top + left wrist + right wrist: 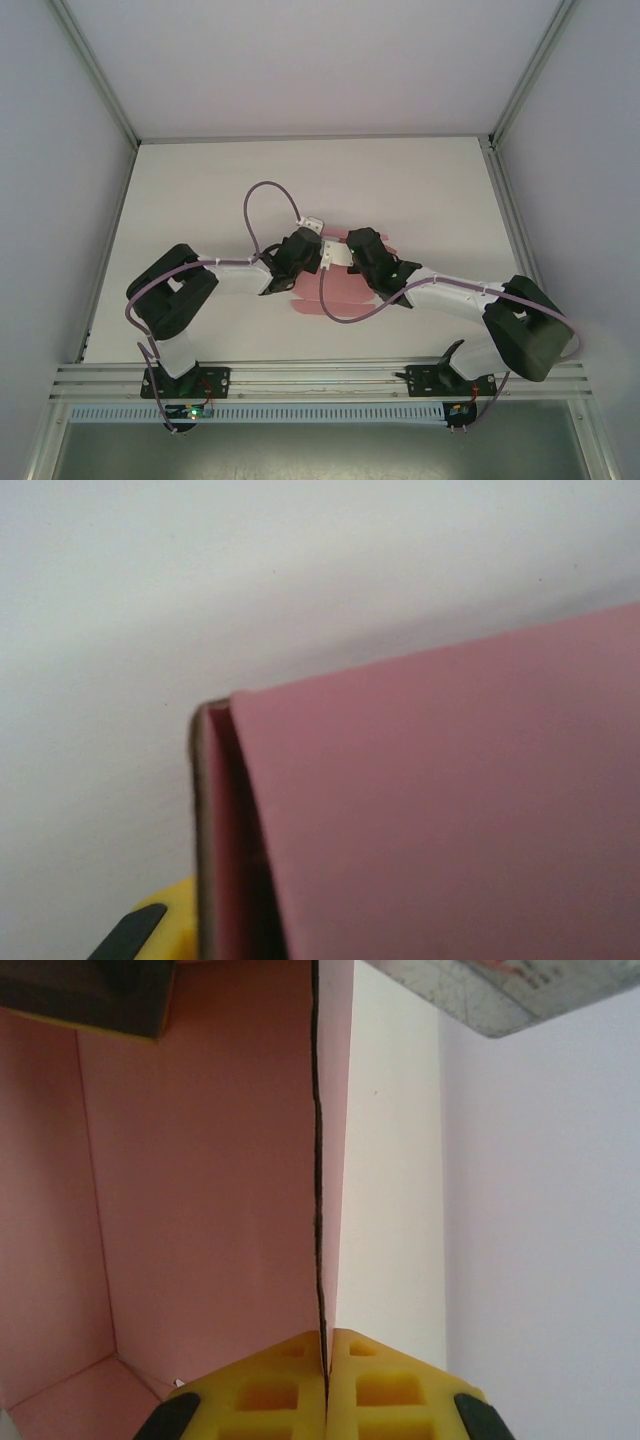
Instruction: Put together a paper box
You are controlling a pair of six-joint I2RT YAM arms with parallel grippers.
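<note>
Yellow gridded pads [262,1392] of right gripper [326,1385] clamp thin pink box [200,1180] wall, seen edge-on. Card smooth, matte, creased at corners. Beside it left gripper [300,252]: closure unreadable.

The paper box [335,292] is plain pink card with no pattern, darker along its folded edge. The bench [200,200] is plain white. The right end effector [326,1360] has yellow pads with black corners. The left end effector [168,922] shows the same yellow and black. A lilac cable [262,188] loops over the black-and-white arms.
</note>
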